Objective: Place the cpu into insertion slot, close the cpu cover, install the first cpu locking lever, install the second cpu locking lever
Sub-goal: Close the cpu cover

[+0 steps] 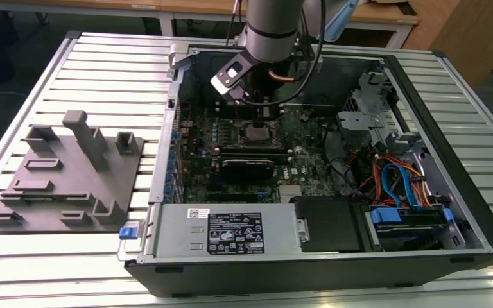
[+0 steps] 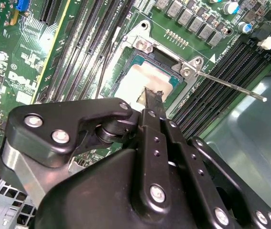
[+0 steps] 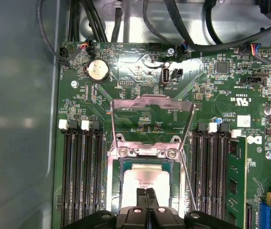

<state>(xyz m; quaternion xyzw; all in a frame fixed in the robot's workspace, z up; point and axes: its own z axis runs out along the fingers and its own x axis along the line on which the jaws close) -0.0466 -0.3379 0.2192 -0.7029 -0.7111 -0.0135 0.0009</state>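
First wrist view gave us the gripper point(image 3: 147, 192) with its fingers pressed together, tips hanging over the cpu point(image 3: 145, 177), which lay seated in the insertion slot point(image 3: 113, 176); contact we could not judge. Past it the cpu cover point(image 3: 152, 101) stood flipped up, not closed. A thin locking lever point(image 3: 189, 183) ran free beside the socket, between it and the black memory slots point(image 3: 214, 176). Cables point(image 3: 188, 33) crossed beyond the board's edge. At the exterior view's left, a grey fixture plate point(image 1: 58, 186) lay beside the computer case point(image 1: 315, 273).

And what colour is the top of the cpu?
Pale silvery grey; the cpu shows best in the first wrist view.
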